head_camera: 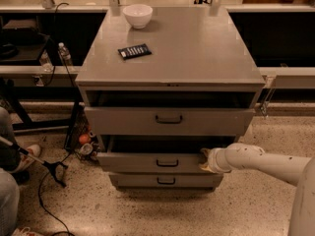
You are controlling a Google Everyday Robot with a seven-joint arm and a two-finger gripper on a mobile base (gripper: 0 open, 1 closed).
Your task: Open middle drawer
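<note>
Gripper (pixel 204 160) against the right end of the middle drawer (pixel 142 162) front; clamped or spread, impossible to tell. Drawer partway out beneath the cabinet's (pixel 197 48) front edge, long axis left-right, handle facing the camera.

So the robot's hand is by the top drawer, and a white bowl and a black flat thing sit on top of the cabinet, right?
Not quite. The camera view shows the gripper at the right end of the middle drawer, one drawer lower than you said. The white bowl and the black flat thing do sit on top of the cabinet.
</note>
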